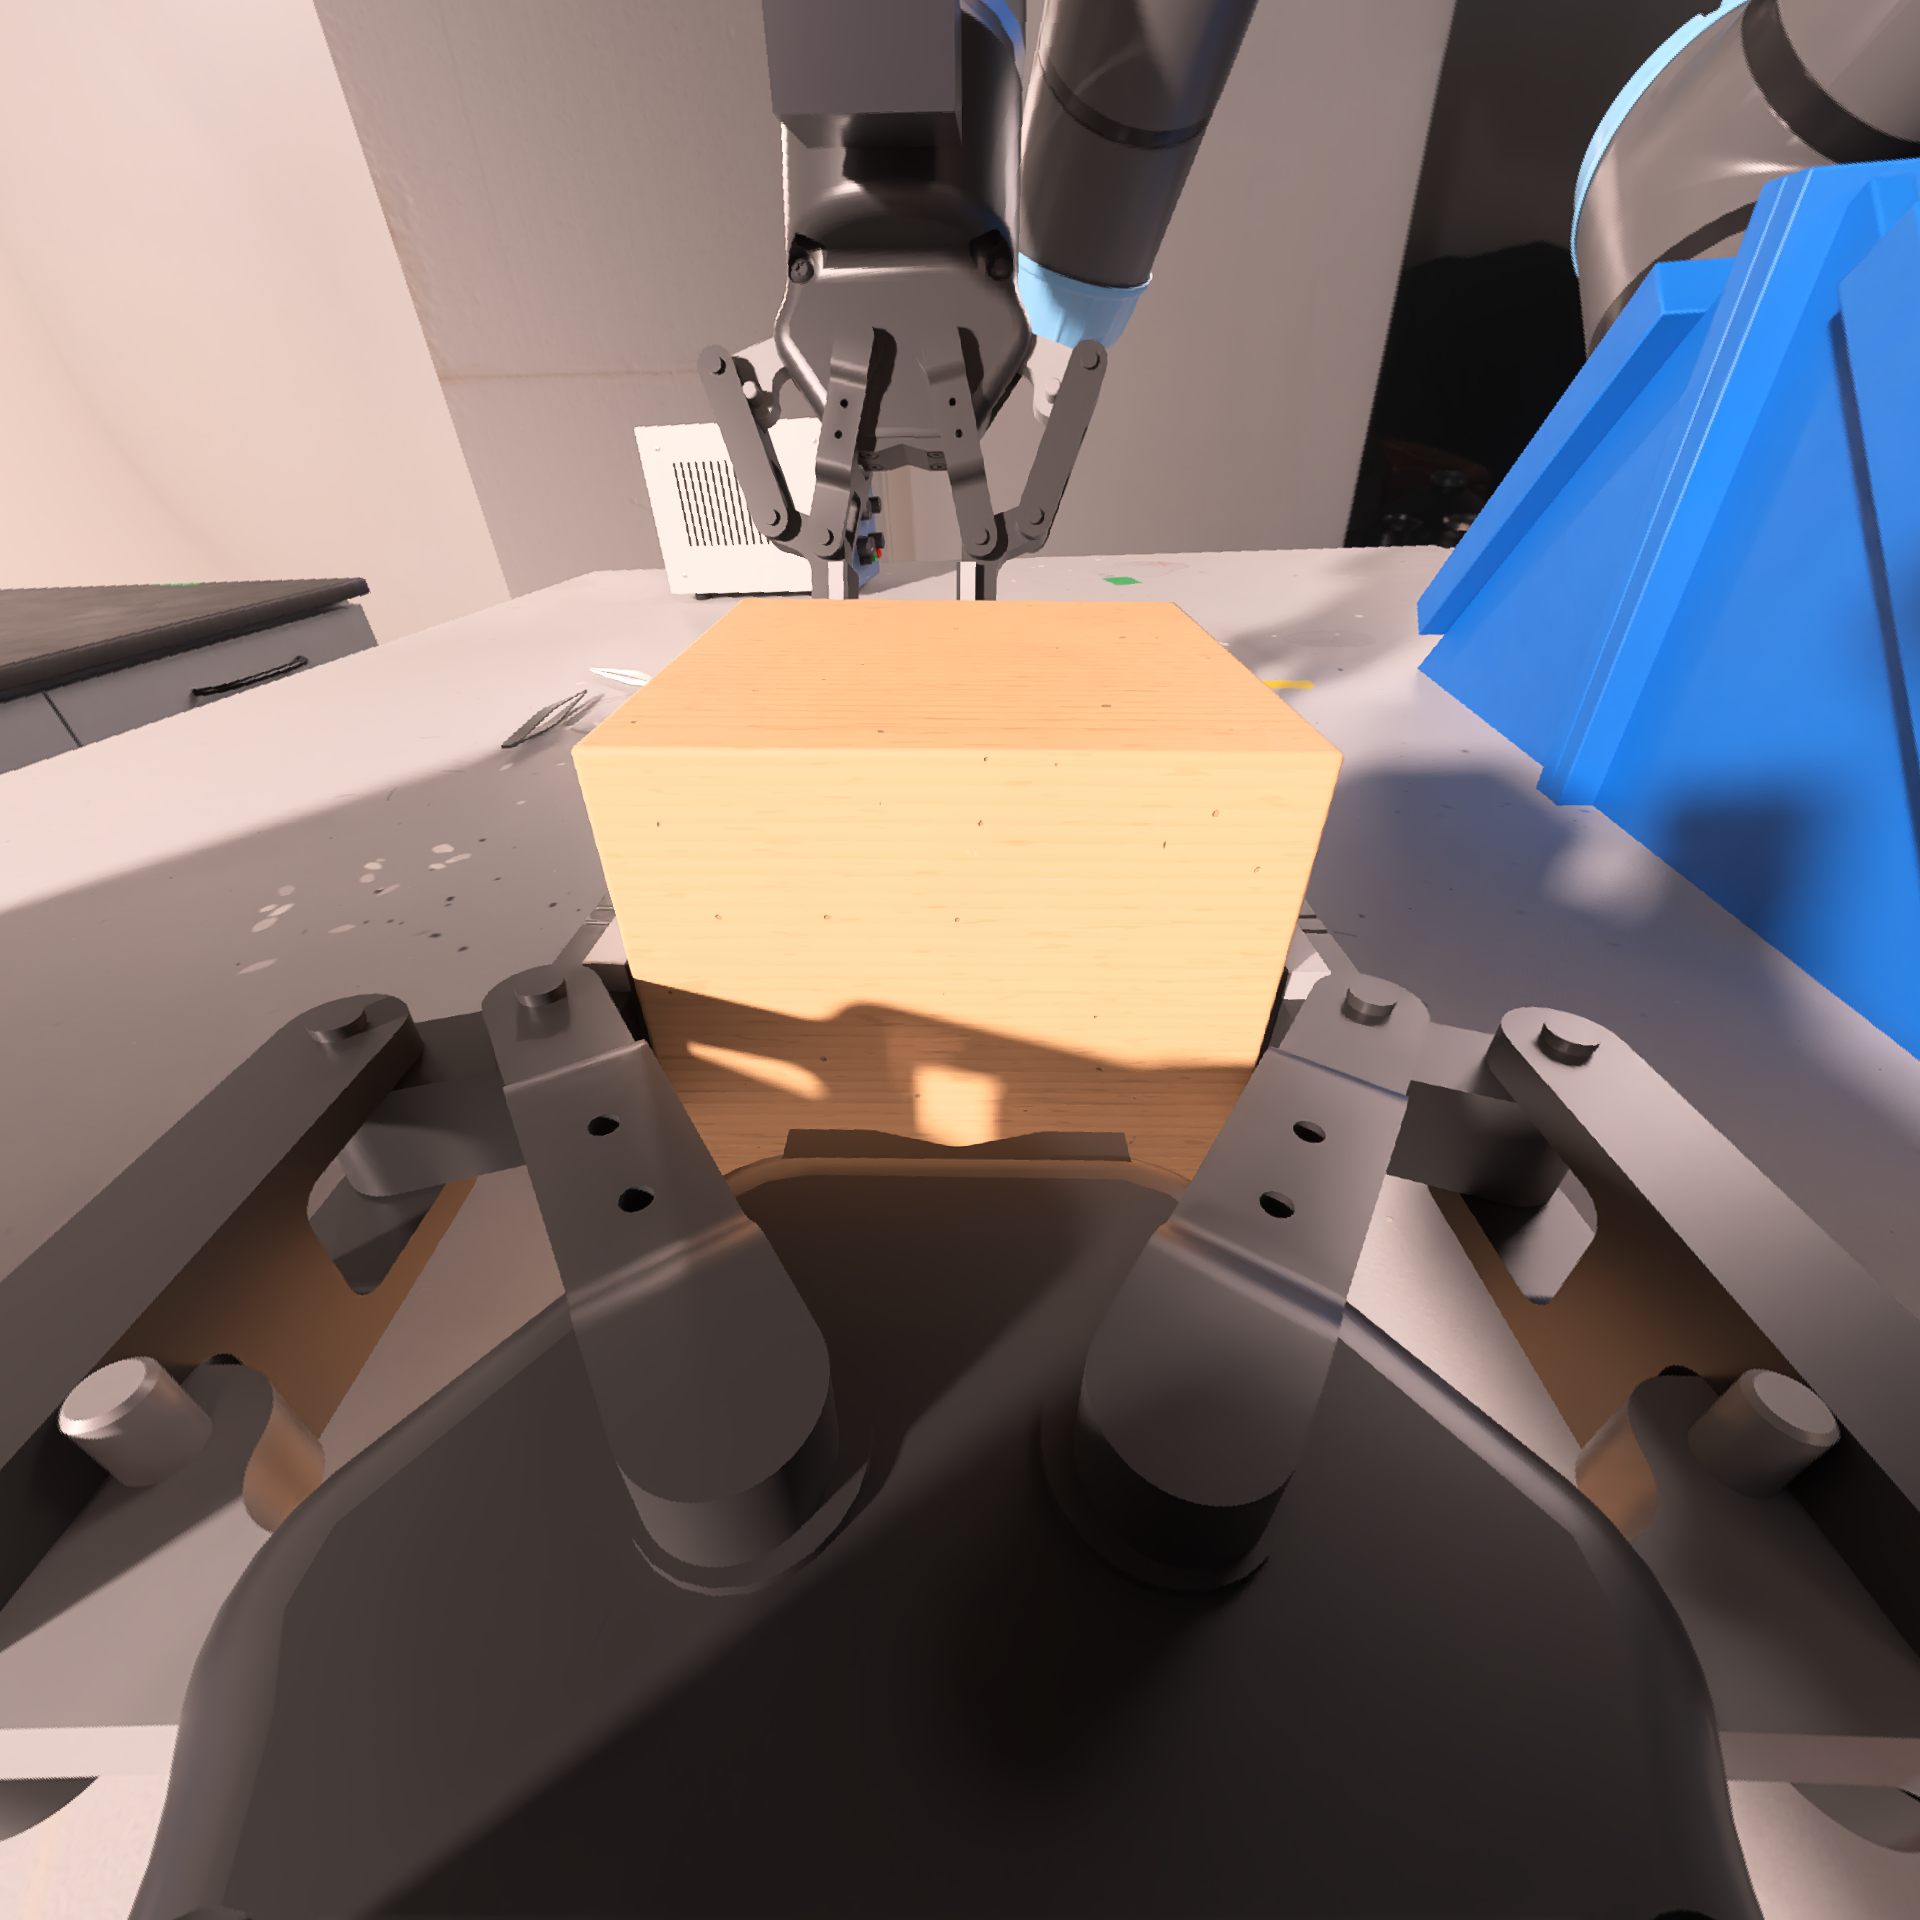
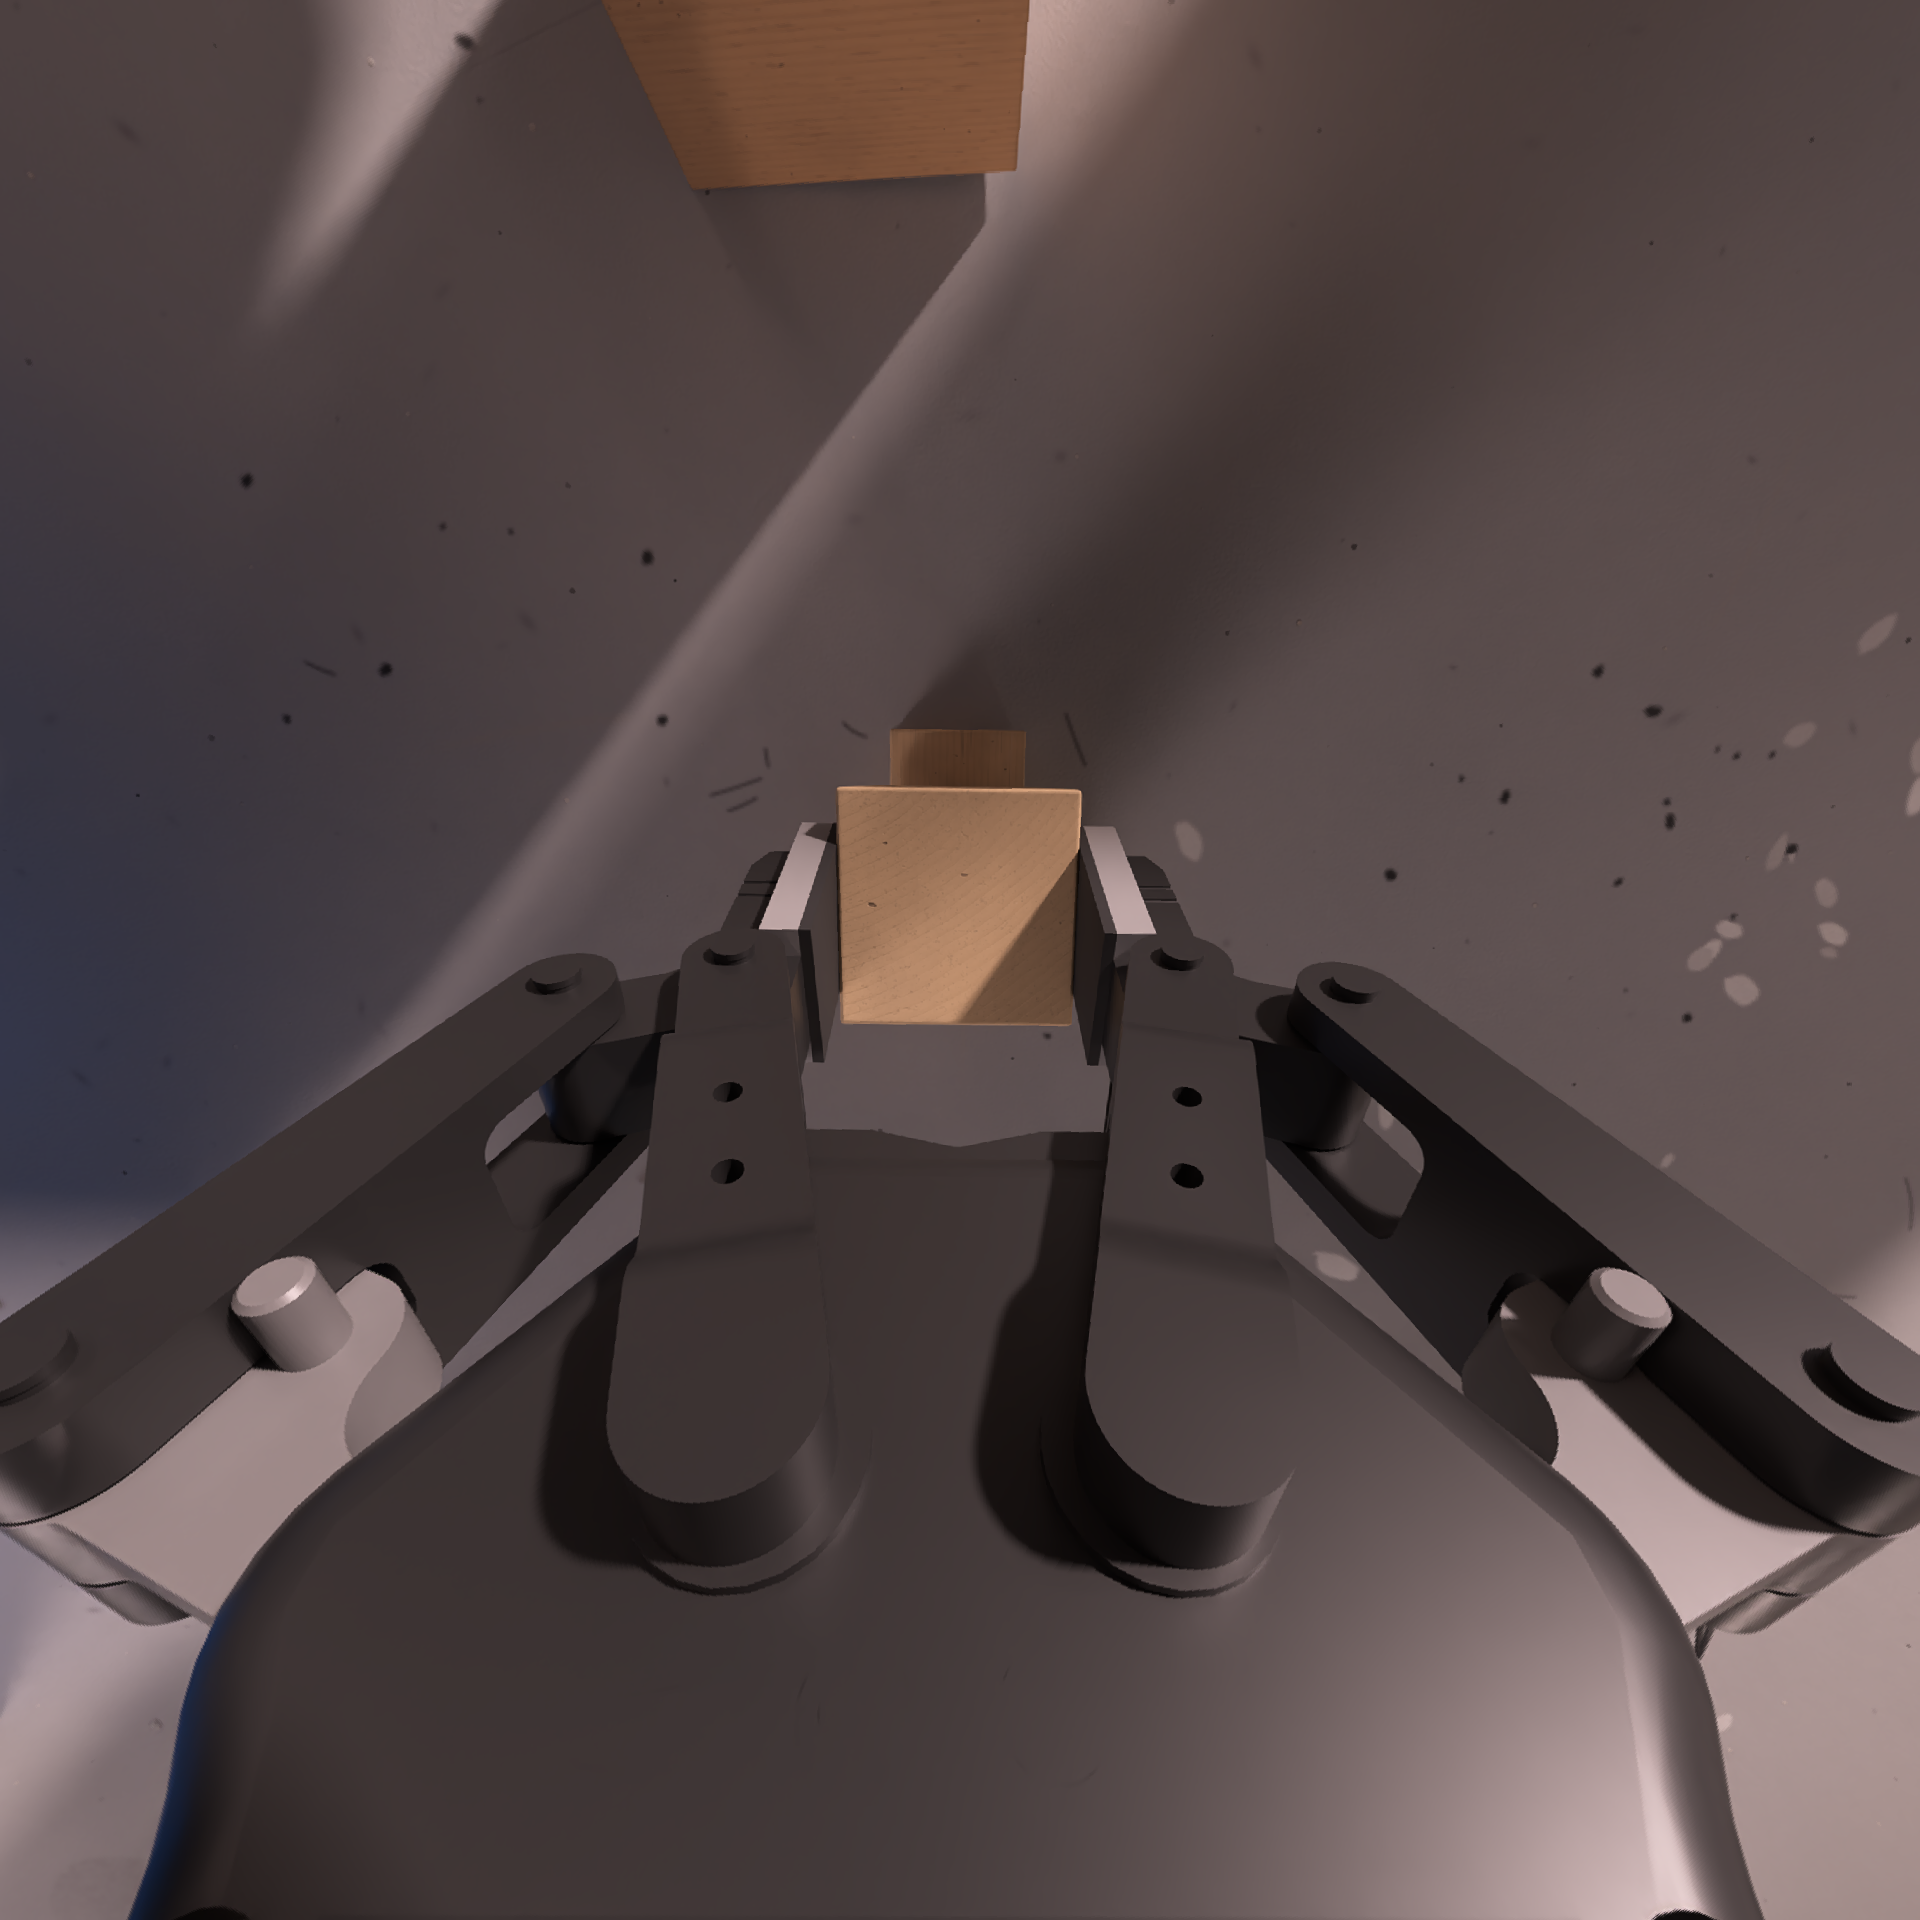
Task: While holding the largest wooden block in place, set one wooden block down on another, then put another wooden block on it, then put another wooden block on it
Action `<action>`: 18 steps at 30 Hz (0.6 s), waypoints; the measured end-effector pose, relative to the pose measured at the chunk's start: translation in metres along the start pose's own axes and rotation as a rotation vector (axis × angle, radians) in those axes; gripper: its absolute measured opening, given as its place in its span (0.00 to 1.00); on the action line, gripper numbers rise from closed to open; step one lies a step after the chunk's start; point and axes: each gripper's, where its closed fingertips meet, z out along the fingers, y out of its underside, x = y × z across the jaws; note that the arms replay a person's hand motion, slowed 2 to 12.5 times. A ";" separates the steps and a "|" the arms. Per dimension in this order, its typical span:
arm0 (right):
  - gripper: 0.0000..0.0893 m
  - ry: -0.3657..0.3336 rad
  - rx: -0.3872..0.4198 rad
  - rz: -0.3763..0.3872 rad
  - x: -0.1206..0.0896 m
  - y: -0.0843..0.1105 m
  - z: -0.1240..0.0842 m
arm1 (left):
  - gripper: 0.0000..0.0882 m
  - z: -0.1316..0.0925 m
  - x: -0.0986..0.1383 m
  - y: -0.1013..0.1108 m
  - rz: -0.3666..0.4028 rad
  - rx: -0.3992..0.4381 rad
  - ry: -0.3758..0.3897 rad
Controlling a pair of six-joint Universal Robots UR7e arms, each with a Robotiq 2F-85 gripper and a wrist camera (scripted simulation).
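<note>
Slippage threatens: left gripper (image 1: pixel 951 997) fingers clamp the largest wooden block (image 1: pixel 951 831) on the worktop (image 1: pixel 312 831); right gripper (image 2: pixel 958 925) fingers pinch a small wooden block (image 2: pixel 951 904), which could tilt on release.

Pale walls (image 1: pixel 260 312), grey speckled table (image 1: pixel 312 883) (sunlit patches), dark-topped cabinet (image 1: pixel 177 634).

Left gripper (image 1: pixel 951 966): fingers spread wide, one to each side of the largest wooden block (image 1: pixel 951 852), pads pressed against its left and right faces; grip closed on it.

Right gripper (image 2: pixel 956 914): points downward, fingers vertical. Both pads bear on opposite sides of a small wooden block (image 2: pixel 951 904); it is clamped. In the left wrist view this gripper (image 1: pixel 902 582) hangs at the far side, its forearm rising upward.
</note>
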 end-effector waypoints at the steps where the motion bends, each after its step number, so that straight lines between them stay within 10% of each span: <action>1: 0.42 0.000 0.000 0.000 0.000 0.000 0.000 | 0.86 0.000 0.000 0.000 0.000 0.000 0.000; 18: 0.42 -0.022 0.003 0.007 0.001 0.004 0.004 | 0.86 0.000 0.000 0.000 -0.004 0.002 0.003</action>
